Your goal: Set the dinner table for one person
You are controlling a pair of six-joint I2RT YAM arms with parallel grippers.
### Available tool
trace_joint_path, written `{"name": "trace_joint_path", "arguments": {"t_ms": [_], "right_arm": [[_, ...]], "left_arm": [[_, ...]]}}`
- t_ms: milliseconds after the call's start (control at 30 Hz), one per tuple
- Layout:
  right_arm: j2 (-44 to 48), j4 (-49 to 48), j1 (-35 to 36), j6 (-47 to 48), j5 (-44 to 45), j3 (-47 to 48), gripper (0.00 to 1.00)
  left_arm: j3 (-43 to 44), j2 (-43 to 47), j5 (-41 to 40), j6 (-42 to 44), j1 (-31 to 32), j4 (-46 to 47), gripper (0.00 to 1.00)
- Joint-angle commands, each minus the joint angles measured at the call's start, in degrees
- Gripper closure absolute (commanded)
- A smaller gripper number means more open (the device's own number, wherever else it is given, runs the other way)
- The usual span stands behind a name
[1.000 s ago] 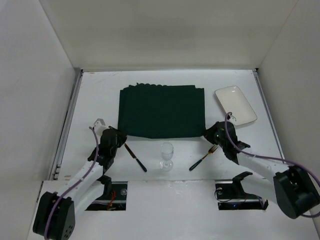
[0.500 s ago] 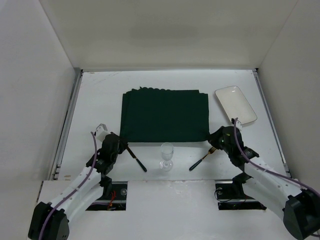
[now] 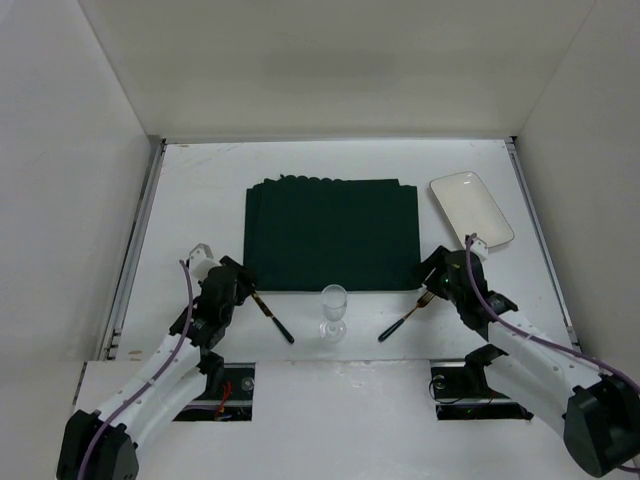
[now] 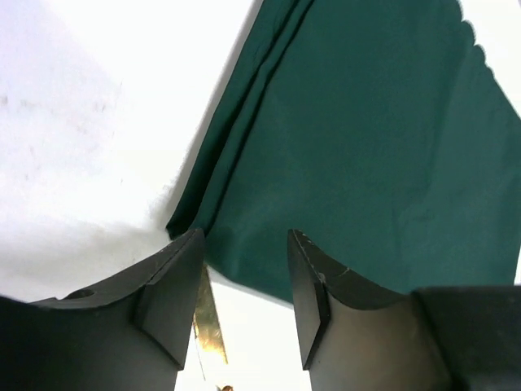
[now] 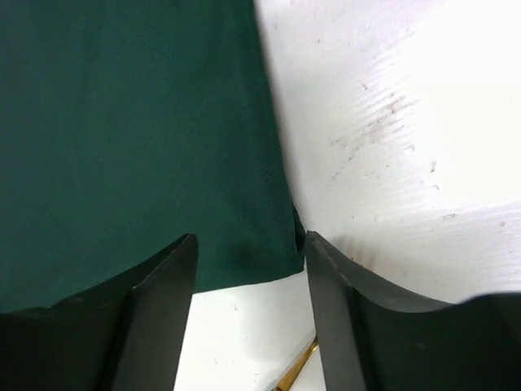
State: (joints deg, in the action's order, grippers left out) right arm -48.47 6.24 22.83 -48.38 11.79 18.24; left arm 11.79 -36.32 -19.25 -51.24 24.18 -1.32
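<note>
By my reading you're early in the job: only the green mat (image 3: 330,232) lies spread flat, roughly centred on the bench (image 3: 200,190). The plate (image 3: 471,209) sits off the mat's far right corner. The knife (image 3: 272,316), glass (image 3: 334,312) and fork (image 3: 405,318) lie on bare surface nearer than the mat, none placed yet. Your left fingers (image 4: 167,297) and right fingers (image 5: 163,301) stand wide, holding nothing, over the mat's near corners. The bench is matte white, faintly scuffed, stretching ahead of both arms.
</note>
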Motion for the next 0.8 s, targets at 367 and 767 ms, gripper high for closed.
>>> {"name": "trace_joint_path", "arguments": {"t_ms": [367, 767], "right_arm": [[-16.99, -7.02, 0.86, 6.37, 5.7, 9.62, 0.42], [-23.6, -9.31, 0.15, 5.49, 6.05, 12.26, 0.55]], "left_arm": [[7.45, -19.03, -2.65, 6.86, -0.06, 19.23, 0.51], [10.18, -37.5, 1.75, 5.28, -5.51, 27.16, 0.52]]}}
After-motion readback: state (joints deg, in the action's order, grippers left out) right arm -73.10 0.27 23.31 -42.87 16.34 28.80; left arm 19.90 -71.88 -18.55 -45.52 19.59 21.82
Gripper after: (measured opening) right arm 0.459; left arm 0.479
